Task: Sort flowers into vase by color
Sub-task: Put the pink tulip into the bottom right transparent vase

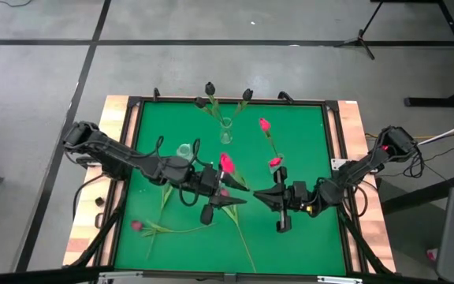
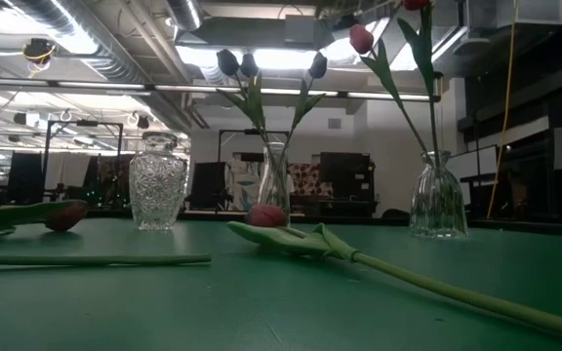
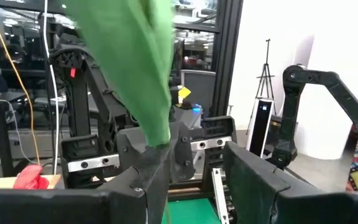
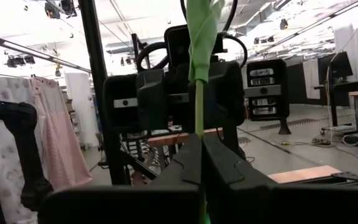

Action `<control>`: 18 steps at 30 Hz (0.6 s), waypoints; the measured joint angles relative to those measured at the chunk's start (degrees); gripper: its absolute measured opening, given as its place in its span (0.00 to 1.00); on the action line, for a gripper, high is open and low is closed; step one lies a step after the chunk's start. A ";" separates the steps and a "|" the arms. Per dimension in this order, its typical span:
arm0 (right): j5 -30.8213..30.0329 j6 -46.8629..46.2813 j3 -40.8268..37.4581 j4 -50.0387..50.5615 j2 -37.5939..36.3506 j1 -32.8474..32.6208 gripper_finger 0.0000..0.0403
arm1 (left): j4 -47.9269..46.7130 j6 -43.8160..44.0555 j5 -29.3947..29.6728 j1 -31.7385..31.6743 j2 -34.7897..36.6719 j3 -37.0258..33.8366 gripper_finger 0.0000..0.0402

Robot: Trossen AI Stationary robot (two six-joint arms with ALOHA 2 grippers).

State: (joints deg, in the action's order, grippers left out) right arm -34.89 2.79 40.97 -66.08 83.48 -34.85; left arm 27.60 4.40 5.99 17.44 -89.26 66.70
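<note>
though slim and light, likely to flop: soft cloth leaves and a bendy stem, so best pinched low on the bare stem, clear of the head and leaves. held mid-air above the green counter, between both arms: right gripper jaws shut tight on the stem; left gripper jaws part open around a leaf, seemingly not clamping, though hard to confirm. pink head plain only from the high view, along with loose flowers lying on the counter. seen from the low and high views: dark tulips standing in the middle vase, pink ones in the right vase, cut-glass vase bare.
</note>
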 joint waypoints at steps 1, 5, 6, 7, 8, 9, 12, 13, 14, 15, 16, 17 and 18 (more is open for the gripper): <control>-0.04 0.00 0.00 0.08 0.00 0.00 0.00 | 0.21 0.00 -0.08 -0.12 -0.27 0.02 0.36; -0.44 0.01 0.00 -0.33 0.02 0.00 0.00 | -0.63 1.32 -0.14 -0.63 -0.38 0.02 0.36; -0.84 0.22 0.00 -0.78 0.02 -0.01 0.00 | -1.34 1.70 -0.14 -0.83 -0.38 0.04 0.36; -1.07 0.67 0.00 -1.48 0.02 -0.04 0.00 | -2.28 2.29 -0.08 -0.95 -0.38 0.04 0.36; -0.77 1.35 0.00 -2.27 0.02 -0.05 0.00 | -3.14 2.68 0.11 -0.96 -0.46 0.03 0.36; -0.44 2.09 0.00 -3.01 0.02 -0.07 0.00 | -3.52 2.75 0.13 -0.99 -0.52 0.02 0.36; 0.37 3.59 0.00 -4.05 0.02 -0.07 0.00 | -4.28 2.93 0.18 -0.95 -0.49 0.02 0.36; 0.91 3.76 0.00 -4.18 0.02 -0.07 0.00 | -4.62 2.95 0.16 -0.93 -0.47 0.02 0.36; 1.53 3.75 0.00 -4.24 0.02 -0.05 0.00 | -4.66 2.95 0.12 -0.94 -0.47 0.02 0.36; 1.72 3.65 0.00 -4.14 0.02 -0.04 0.00 | -4.58 2.95 0.07 -1.03 -0.49 0.02 0.36; 2.03 3.27 0.00 -3.66 0.02 -0.04 0.00 | -4.24 2.95 0.07 -1.20 -0.49 0.02 0.36; 2.40 2.56 0.00 -2.82 0.02 -0.03 0.00 | -3.57 2.97 0.11 -1.35 -0.49 0.02 0.36; 2.80 1.78 0.00 -1.89 0.02 0.00 0.00 | -3.20 2.97 0.12 -1.50 -0.48 0.02 0.36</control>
State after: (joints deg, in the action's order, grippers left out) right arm -32.09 4.57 40.97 -67.97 83.50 -34.85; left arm 24.39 7.38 6.11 15.94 -89.74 66.72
